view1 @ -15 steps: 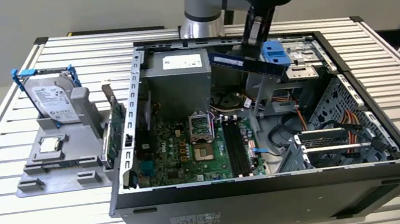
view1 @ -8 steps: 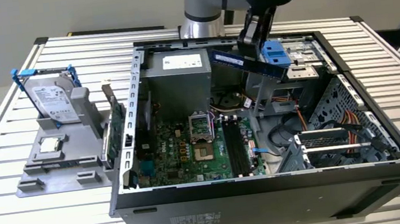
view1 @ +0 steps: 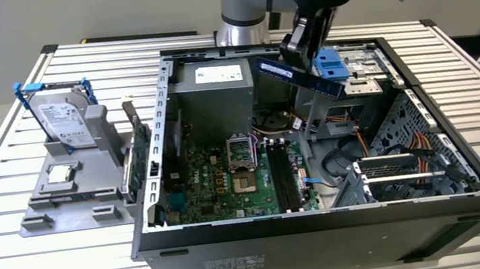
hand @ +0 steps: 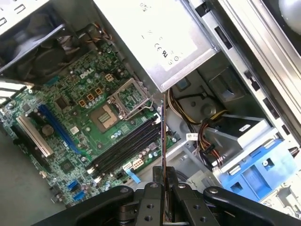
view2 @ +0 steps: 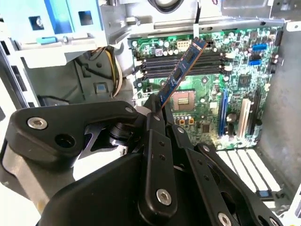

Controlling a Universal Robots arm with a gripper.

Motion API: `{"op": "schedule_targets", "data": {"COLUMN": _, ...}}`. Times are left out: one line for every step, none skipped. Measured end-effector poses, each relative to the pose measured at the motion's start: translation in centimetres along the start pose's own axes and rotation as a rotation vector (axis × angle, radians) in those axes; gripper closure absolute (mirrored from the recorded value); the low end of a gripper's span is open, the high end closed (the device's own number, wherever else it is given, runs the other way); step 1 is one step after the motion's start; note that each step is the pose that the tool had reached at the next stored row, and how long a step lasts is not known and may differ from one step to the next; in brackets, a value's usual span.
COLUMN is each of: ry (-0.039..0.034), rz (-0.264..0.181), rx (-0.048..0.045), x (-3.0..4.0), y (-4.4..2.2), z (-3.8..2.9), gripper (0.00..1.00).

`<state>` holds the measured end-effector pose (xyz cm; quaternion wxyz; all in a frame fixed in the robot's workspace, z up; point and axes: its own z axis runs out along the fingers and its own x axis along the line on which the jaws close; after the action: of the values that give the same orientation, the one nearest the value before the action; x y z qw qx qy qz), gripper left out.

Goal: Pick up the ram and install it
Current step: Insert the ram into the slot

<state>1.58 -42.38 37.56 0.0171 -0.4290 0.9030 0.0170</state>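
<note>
My gripper [view1: 297, 52] is shut on the ram [view1: 298, 75], a long thin blue-dark stick held tilted in the air above the open computer case [view1: 323, 223]. In the second wrist view the ram [view2: 181, 73] sticks out from the gripper [view2: 157, 112] over the green motherboard [view2: 244, 94], pointing towards the long black memory slots [view2: 181, 63]. In the first wrist view the ram [hand: 163, 136] appears edge-on, rising from the gripper [hand: 163, 190] beside the memory slots [hand: 124, 148]. The ram hangs clear of the slots [view1: 281, 177].
In the exterior view a grey fixture [view1: 41, 218] on the left holds a hard drive [view1: 65, 124], a small processor chip [view1: 62, 173] and a green card [view1: 139, 156]. Inside the case are a power supply [view1: 215, 76], a blue drive cage [view1: 331, 63] and cables [view1: 405, 156].
</note>
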Motion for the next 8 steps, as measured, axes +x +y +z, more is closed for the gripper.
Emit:
{"op": "schedule_targets", "data": {"ry": -0.0002, "rz": 0.014, "rx": 0.0006, "x": 0.00, "y": 0.00, "z": 0.00, "gripper": 1.00}}
{"op": "schedule_targets", "data": {"ry": -0.0004, "rz": 0.027, "rx": 0.0012, "x": 0.00, "y": 0.00, "z": 0.00, "gripper": 1.00}}
{"op": "schedule_targets", "data": {"ry": -0.0006, "rz": 0.040, "rx": 0.0018, "x": 0.00, "y": 0.00, "z": 0.00, "gripper": 1.00}}
{"op": "schedule_targets", "data": {"ry": -0.0008, "rz": 0.053, "rx": 0.0024, "x": 0.00, "y": 0.00, "z": 0.00, "gripper": 1.00}}
{"op": "schedule_targets", "data": {"ry": -0.0011, "rz": 0.066, "rx": 0.0030, "x": 0.00, "y": 0.00, "z": 0.00, "gripper": 1.00}}
{"op": "schedule_targets", "data": {"ry": -0.0013, "rz": 0.080, "rx": 0.0036, "x": 0.00, "y": 0.00, "z": 0.00, "gripper": 1.00}}
{"op": "schedule_targets", "data": {"ry": -0.0015, "rz": 0.093, "rx": 0.0042, "x": 0.00, "y": 0.00, "z": 0.00, "gripper": 1.00}}
{"op": "schedule_targets", "data": {"ry": -0.0017, "rz": 0.106, "rx": 0.0048, "x": 0.00, "y": 0.00, "z": 0.00, "gripper": 1.00}}
